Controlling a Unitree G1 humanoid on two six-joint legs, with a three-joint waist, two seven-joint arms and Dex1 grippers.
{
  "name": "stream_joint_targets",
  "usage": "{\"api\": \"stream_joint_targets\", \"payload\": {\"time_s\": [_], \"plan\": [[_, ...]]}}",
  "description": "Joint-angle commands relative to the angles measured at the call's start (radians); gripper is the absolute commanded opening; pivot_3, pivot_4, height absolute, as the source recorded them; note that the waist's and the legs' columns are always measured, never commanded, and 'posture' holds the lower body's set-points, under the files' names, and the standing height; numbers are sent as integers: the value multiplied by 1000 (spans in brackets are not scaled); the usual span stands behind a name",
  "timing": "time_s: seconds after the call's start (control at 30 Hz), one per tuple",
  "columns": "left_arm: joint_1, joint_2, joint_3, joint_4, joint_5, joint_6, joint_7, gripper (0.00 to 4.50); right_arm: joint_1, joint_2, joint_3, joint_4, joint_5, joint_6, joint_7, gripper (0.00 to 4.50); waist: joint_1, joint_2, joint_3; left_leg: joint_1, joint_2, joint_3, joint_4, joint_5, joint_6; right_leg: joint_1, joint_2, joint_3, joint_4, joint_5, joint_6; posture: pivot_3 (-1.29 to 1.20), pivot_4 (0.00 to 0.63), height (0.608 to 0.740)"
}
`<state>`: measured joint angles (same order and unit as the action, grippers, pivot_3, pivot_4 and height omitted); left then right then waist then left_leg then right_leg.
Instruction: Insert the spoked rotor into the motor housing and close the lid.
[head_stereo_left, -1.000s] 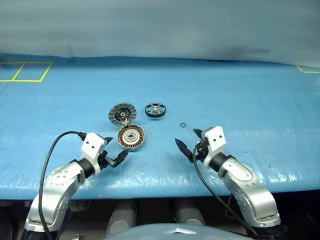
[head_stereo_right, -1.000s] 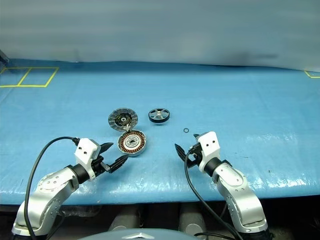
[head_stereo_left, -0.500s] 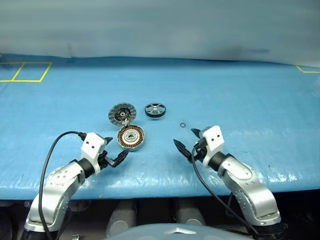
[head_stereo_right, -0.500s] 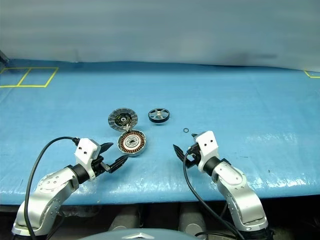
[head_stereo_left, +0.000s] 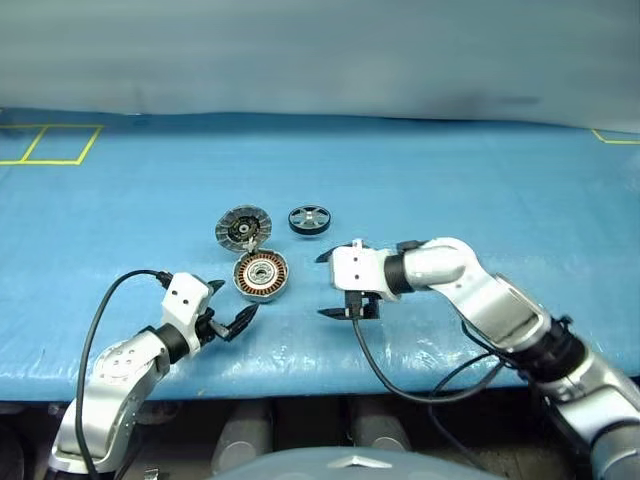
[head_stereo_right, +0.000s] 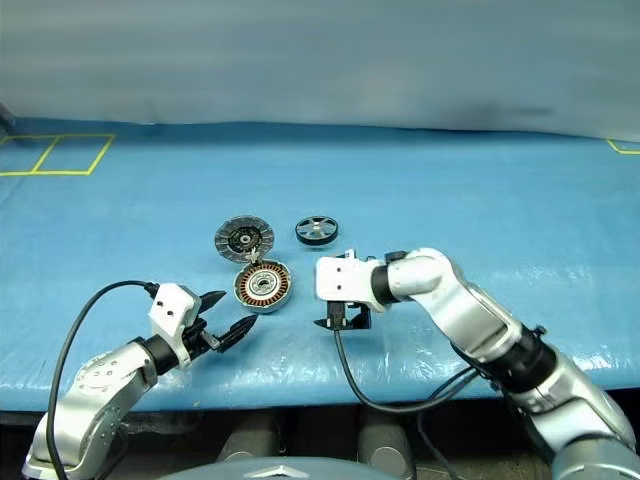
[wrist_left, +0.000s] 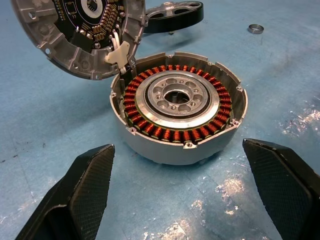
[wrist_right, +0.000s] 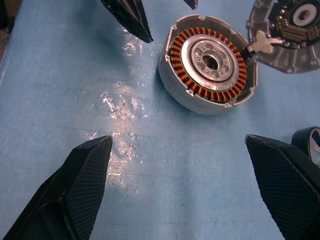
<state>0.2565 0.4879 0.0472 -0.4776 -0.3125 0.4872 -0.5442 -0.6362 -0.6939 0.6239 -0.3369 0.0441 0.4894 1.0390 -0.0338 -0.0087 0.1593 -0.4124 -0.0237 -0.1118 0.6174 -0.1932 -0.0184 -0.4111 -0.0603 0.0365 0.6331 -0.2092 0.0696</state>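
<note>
The round silver-grey motor housing (head_stereo_left: 261, 275), with its ring of copper windings around a central metal bearing, sits open on the blue-covered desk (head_stereo_left: 480, 190), nearer the front edge than the back. Its hinged silver-grey lid (head_stereo_left: 244, 226) lies flipped open just behind it, ribbed inside showing. The spoked rotor (head_stereo_left: 309, 220), a black ring with a silver spoked hub, rests just beside the lid, toward the desk's middle and apart from the housing. The left hand (head_stereo_left: 227, 309) hovers near the housing's front with fingers spread apart and empty; the right hand (head_stereo_left: 331, 285) hangs just beside the housing on the rotor's side, fingers also wide apart, holding nothing. The step appears to be reaching for the housing: the right hand should probably approach from above, straddle the silver-grey rim squarely, and avoid nudging the lid. Open desk stretches wide toward the back and both side edges; the front edge is close behind both hands.
</note>
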Motion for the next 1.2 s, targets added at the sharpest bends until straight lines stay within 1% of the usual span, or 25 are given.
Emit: {"api": "stream_joint_targets", "payload": {"time_s": [0.03, 0.13, 0.23, 0.5, 0.73, 0.9, 1.2], "plan": [[16, -7, -1, -46, 13, -45, 9, 4474, -130, 51, 81, 96, -76, -127, 123, 4500, -2, 0, 0, 0, 0, 0, 0, 0, 0, 0, 0, 0, 0, 0, 0, 0, 150, 740], [43, -17, 3, -60, 15, -60, 22, 4474, -226, 112, 146, 210, -140, -236, 196, 4500, -3, 0, 0, 0, 0, 0, -1, 0, 0, 0, 0, 0, 0, 0, 0, 0, 150, 740], [87, -21, 6, -81, 23, -82, 34, 4474, -307, 183, 192, 338, -208, -345, 232, 4500, -4, 0, 0, 1, 0, 0, -1, 0, 0, 0, 0, 0, 0, 0, 0, 0, 150, 740], [156, -33, 9, -111, 35, -113, 57, 4474, -401, 331, 234, 606, -344, -571, 228, 4500, -4, 1, 1, 2, 0, 0, -1, 0, -1, -1, 0, 0, 3, 0, -1, 0, 150, 740], [174, -39, 8, -123, 35, -121, 71, 4474, -414, 412, 213, 714, -389, -644, 231, 4500, -5, 1, 1, 3, 0, 0, -1, 1, -2, -3, 1, 0, 10, -1, -3, 0, 150, 740], [177, -39, 4, -124, 35, -123, 72, 4474, -422, 446, 202, 761, -406, -666, 230, 4500, -9, 2, 1, 4, 1, 0, -1, 2, -3, -2, 1, 0, 11, -2, -3, 0, 150, 740], [166, -41, -4, -117, 37, -125, 69, 4474, -460, 505, 167, 854, -428, -686, 187, 4500, -13, 2, 1, 4, 1, -1, -1, 2, -3, -2, 1, 0, 11, -2, -3, 0, 150, 740]]}}
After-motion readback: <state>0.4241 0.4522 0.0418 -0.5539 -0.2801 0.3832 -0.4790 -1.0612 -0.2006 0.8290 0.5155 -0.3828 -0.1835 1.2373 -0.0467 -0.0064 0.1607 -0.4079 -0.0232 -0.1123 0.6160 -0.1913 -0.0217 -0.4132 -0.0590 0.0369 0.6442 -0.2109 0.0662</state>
